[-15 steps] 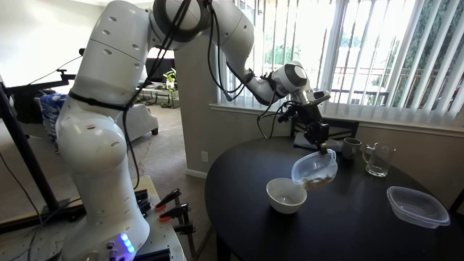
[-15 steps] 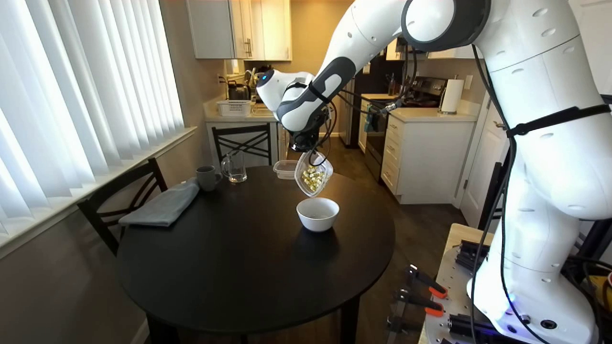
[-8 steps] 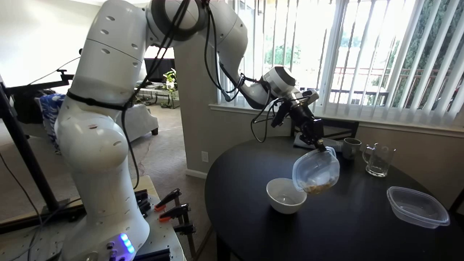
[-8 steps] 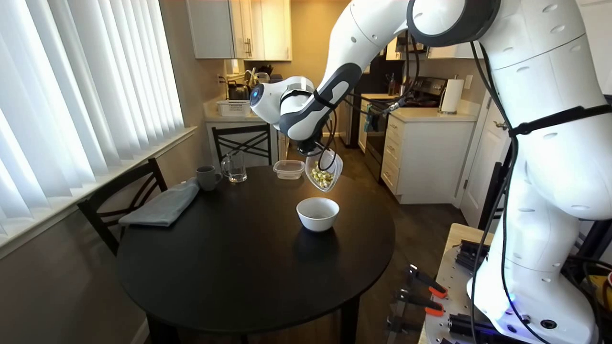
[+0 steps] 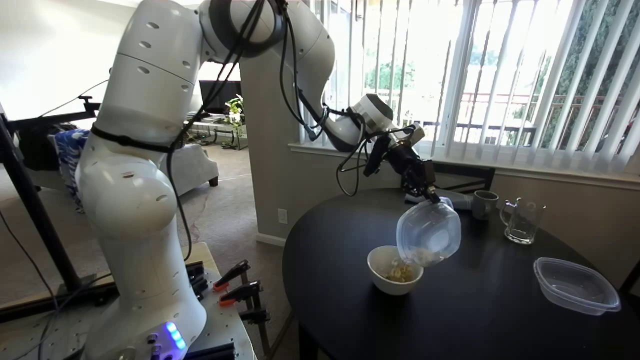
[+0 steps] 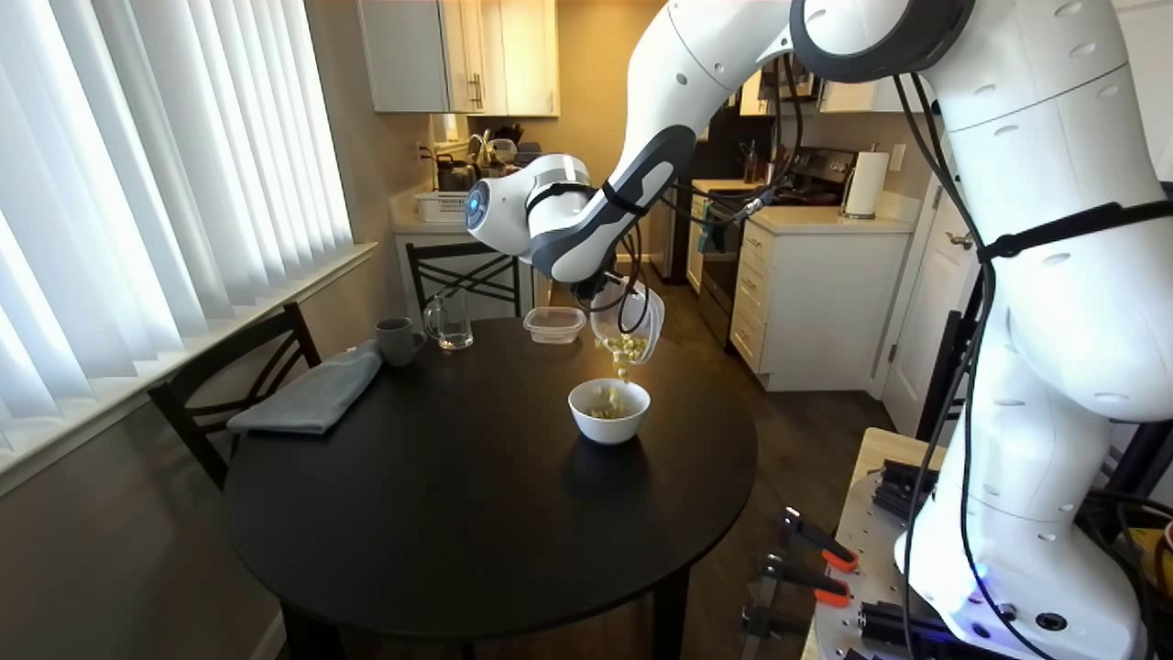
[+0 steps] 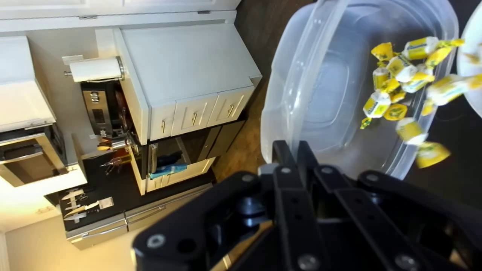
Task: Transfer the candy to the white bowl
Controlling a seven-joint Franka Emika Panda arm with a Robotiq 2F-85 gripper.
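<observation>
- Candy (image 7: pixel 402 69) has begun to drop: half a second earlier it lay heaped against the low wall of the clear container (image 5: pixel 429 225). That container has since tipped further, and some pieces are now in the air while others show inside the white bowl (image 6: pixel 608 429).
- Nearest, in an exterior view, the base of the robot arm (image 6: pixel 1017 550) stands at the right, with orange-tipped clamps (image 6: pixel 797 573) just to its left.
- On the round black table (image 6: pixel 440 513), right of the middle, the white bowl stands upright; the pieces in it are blurred.
- At the table's left lies a folded grey-blue cloth (image 6: pixel 312 394).
- Just beyond and above the bowl hangs the clear container, steeply tilted, its lower lip toward the bowl and a gap showing between the two. More candy is still inside, along the lower wall.
- Gripper (image 7: pixel 293 150): its fingers pinch the container's upper edge.
- Beyond the cloth, just beside it, stands a gray mug (image 6: pixel 397 342), then a glass mug (image 6: pixel 451 325) to the right.
- Right of that, near the far edge, sits a second clear container (image 6: pixel 554 335), upright.
- Farthest are a dark chair (image 6: pixel 440 250) at left, and at right a kitchen counter (image 6: pixel 825 220) bearing a paper towel roll (image 6: pixel 865 185).
</observation>
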